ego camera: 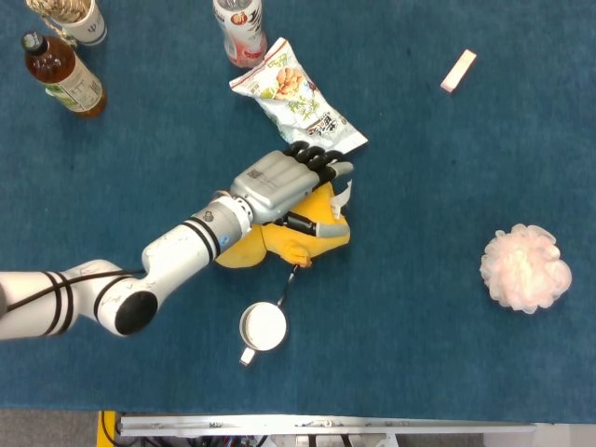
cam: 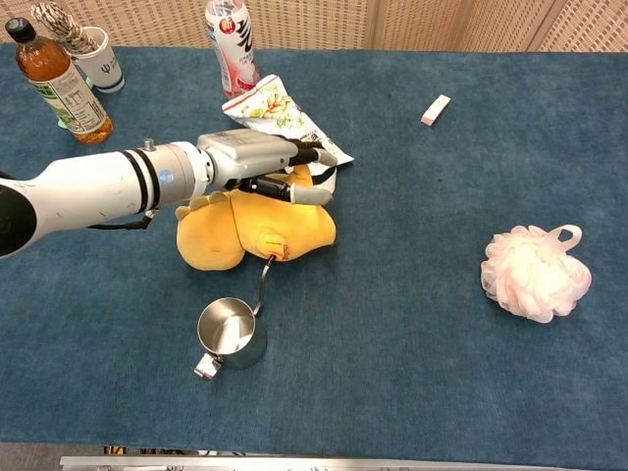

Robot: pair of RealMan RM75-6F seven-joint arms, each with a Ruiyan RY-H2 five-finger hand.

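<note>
My left hand (ego camera: 284, 182) lies over a yellow plush toy (ego camera: 321, 237) near the middle of the blue table (ego camera: 447, 186). Its fingers and thumb stay open over the toy's top, without gripping it. In the chest view the same hand (cam: 260, 162) is over the toy (cam: 285, 231) just in front of a snack bag (cam: 270, 108). A thin metal handle lies between the toy and a steel cup (cam: 232, 336). My right hand shows in neither view.
The snack bag (ego camera: 293, 98) lies just beyond the fingers. A pink-white bottle (ego camera: 239, 28), a tea bottle (ego camera: 65, 74) and a mug (ego camera: 79, 19) stand at the far left. At the right are a pink bath pouf (ego camera: 525, 268) and a small pink block (ego camera: 458, 71).
</note>
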